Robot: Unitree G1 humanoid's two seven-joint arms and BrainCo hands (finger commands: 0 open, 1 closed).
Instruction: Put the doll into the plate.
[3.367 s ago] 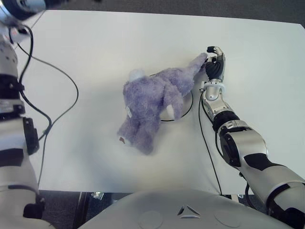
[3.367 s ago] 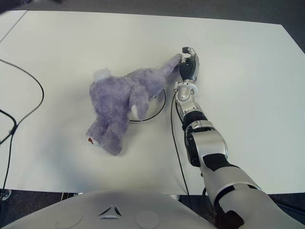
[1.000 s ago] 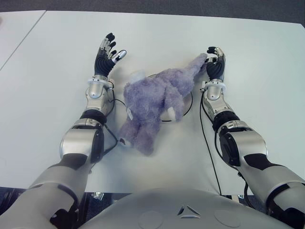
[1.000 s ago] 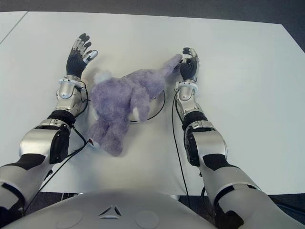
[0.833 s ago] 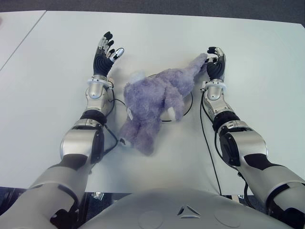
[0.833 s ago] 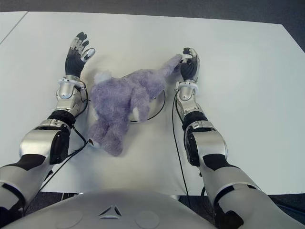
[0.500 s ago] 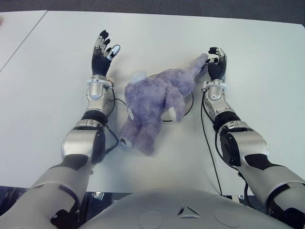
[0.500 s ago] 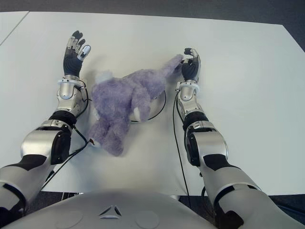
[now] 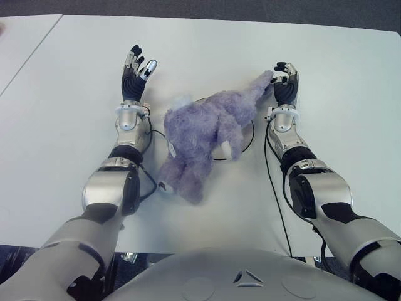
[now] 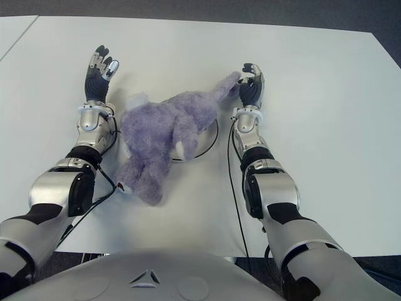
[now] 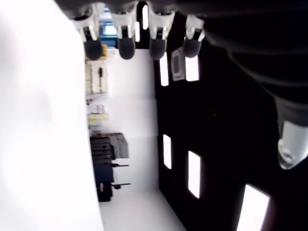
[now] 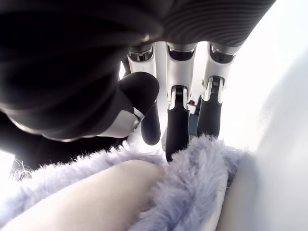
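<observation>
Touching doll point(image 9: 203, 135): right hand point(image 9: 285, 84) fingers point(image 12: 177, 122).

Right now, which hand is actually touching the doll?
The right hand: its fingers reach the fur at the tip of the purple doll. The left hand shows apart from the doll on its left, fingers spread and holding nothing.

doll point(image 9: 203, 135): purple plush rabbit, fluffy, pale inner ears | pose: lain sprawled, ears stretched toward the table's far right, feet toward the near edge | plate point(image 9: 249, 139): thin dark rim seen, mostly covered by the doll | place: mid-table point(image 9: 207, 50)
</observation>
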